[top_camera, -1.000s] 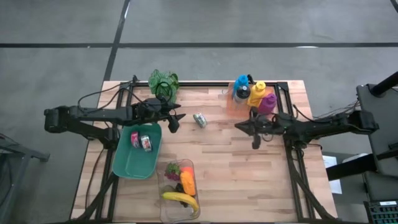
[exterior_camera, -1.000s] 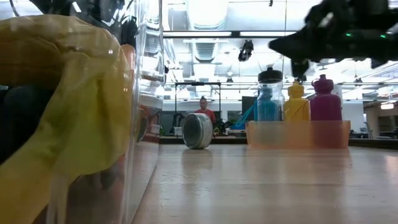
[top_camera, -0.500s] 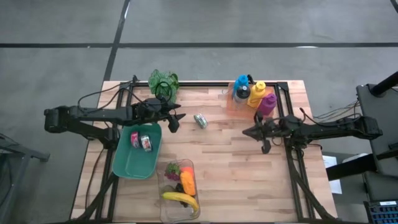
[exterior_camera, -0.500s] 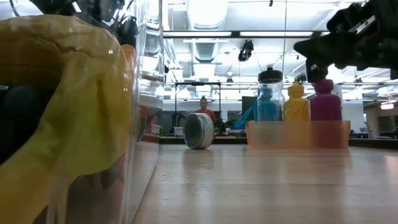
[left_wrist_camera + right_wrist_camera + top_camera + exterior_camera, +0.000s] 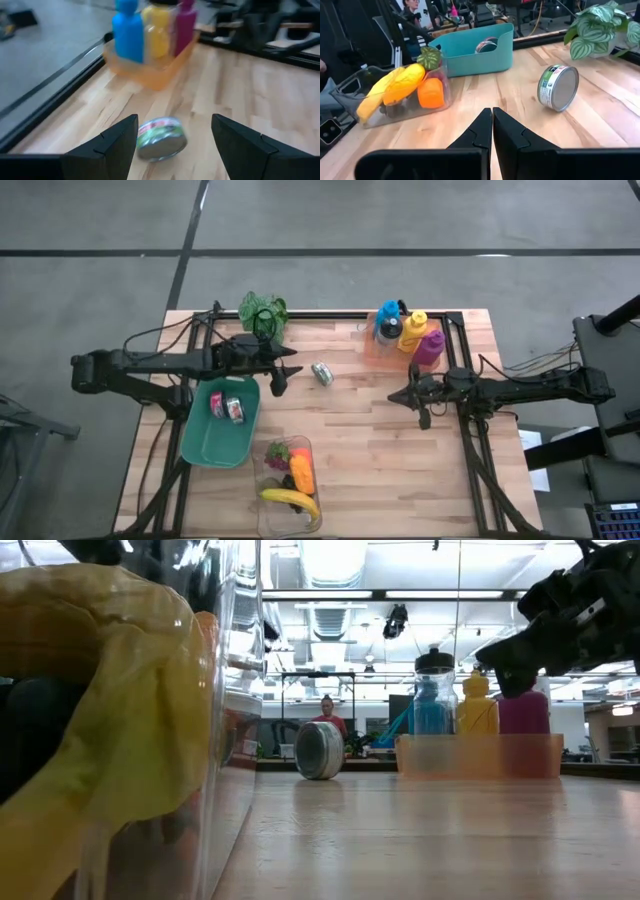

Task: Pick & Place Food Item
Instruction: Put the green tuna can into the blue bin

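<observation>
Approach step under way. Left gripper [image 5: 284, 373], fingers spread wide and empty, faces the can [image 5: 321, 373] lying on its side at its 3 o'clock. Right gripper [image 5: 406, 397] waits, fingers pressed together. Next: advance, straddle can, close.

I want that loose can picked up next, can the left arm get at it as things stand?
Probably yes. The left gripper is open with the can lying on its side just ahead between the fingers, on bare table with nothing in between.

Green-labelled tin can [image 5: 321, 373] lies on its side mid-table.
</observation>
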### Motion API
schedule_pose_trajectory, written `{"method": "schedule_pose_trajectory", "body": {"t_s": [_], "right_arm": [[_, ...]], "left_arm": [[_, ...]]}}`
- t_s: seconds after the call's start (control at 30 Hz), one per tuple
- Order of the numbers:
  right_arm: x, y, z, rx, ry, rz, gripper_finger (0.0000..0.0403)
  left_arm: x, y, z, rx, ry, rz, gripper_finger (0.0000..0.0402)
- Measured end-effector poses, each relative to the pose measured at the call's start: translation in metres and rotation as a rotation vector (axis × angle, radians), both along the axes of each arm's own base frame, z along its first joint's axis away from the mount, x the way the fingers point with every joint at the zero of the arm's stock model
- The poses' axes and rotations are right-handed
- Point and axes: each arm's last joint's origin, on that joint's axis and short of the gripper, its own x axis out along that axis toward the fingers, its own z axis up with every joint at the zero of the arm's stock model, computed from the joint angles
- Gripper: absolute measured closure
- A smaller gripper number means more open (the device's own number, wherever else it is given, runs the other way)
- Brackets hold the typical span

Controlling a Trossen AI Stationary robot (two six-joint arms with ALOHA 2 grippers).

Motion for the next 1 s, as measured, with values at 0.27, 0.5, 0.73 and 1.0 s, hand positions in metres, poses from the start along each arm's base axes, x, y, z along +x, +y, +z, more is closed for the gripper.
{"method": "schedule_pose_trajectory", "body": {"t_s": [0.27, 0.5, 0.73, 1.0], "right_arm": [[0.000, 0.000, -0.001, 0.000, 0.007, 0.000, 0.0391], [0.000, 0.000, -0.001, 0.000, 0.005, 0.000, 0.0391], [0.000, 0.000, -0.001, 0.000, 0.005, -0.001, 0.0391], [0.000, 0.000, -0.001, 0.000, 0.005, 0.000, 0.0391]], "left_arm": [[0.005, 0.000, 0.019, 0.057, -0.019, -0.069, 0.0142], [0.008, -0.002, 0.027, 0.031, -0.024, -0.151, 0.0142], [0.028, 0.002, 0.034, 0.038, 0.207, -0.212, 0.0142], [0.084, 0.020, 0.034, 0.114, 0.391, -0.275, 0.0142]]}}
